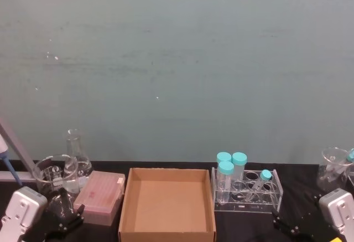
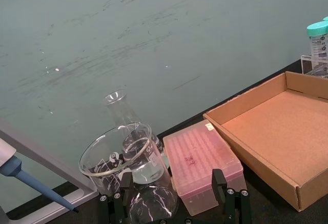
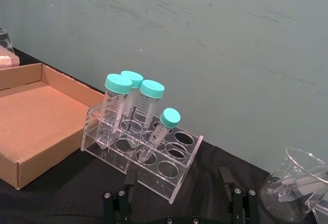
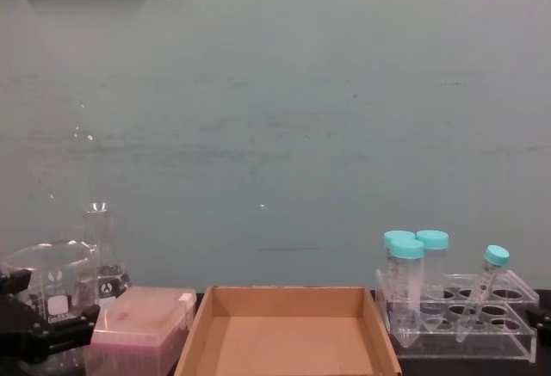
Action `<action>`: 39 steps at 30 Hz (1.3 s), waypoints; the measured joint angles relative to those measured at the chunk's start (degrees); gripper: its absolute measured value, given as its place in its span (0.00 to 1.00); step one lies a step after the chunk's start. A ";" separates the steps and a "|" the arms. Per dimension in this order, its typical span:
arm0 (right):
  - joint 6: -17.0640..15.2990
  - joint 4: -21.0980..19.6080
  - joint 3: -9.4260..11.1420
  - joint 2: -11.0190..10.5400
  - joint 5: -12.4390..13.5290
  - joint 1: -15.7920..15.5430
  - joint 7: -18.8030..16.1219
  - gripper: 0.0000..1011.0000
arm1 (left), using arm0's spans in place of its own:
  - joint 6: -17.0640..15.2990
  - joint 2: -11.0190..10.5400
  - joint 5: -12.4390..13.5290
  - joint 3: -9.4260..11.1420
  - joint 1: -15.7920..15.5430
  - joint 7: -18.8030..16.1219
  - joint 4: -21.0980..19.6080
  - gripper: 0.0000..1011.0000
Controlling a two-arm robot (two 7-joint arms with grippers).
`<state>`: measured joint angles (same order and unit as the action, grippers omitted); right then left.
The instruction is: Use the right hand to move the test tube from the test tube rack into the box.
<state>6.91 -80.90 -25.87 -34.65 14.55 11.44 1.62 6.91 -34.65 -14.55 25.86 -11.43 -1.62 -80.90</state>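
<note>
My right pincer (image 3: pixel 177 179) hangs low over the black bench (image 1: pixel 249 228), just in front of the rack (image 1: pixel 275 193). Its fingers are released, well apart, and grasp nothing. The slim test tube (image 3: pixel 159 134) stands tilted in the rack, beside three wider tubes (image 3: pixel 119 106). The cardboard box (image 1: pixel 166 203) lies just left of the rack. My left pincer (image 2: pixel 171 177) is released too, near the beaker (image 2: pixel 110 155).
</note>
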 joint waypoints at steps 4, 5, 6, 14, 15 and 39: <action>0.00 0.00 0.01 0.00 0.00 0.00 0.00 0.99 | 0.00 0.00 0.00 0.00 0.00 0.00 0.00 0.99; 0.22 0.02 0.14 0.04 -0.06 -0.06 -0.08 0.99 | 0.00 0.00 0.00 0.00 0.00 0.00 0.00 0.99; 0.55 0.08 0.32 0.10 -0.12 -0.14 -0.13 0.99 | 0.00 0.00 0.00 0.00 0.00 0.00 0.00 0.99; 2.55 1.12 2.00 1.17 0.07 -0.31 -1.90 0.99 | 0.00 0.00 0.00 0.00 0.00 0.00 0.00 0.99; 2.79 1.55 2.29 1.50 0.35 -0.13 -2.47 0.99 | 0.00 0.00 0.00 0.00 0.00 0.00 0.00 0.99; 2.00 10.75 5.11 9.40 6.17 6.82 -12.15 0.99 | 0.00 0.00 0.00 0.00 0.00 0.00 0.00 0.99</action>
<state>8.91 -70.15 -20.76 -25.25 20.72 18.26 -10.53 6.91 -34.65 -14.54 25.86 -11.43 -1.62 -80.90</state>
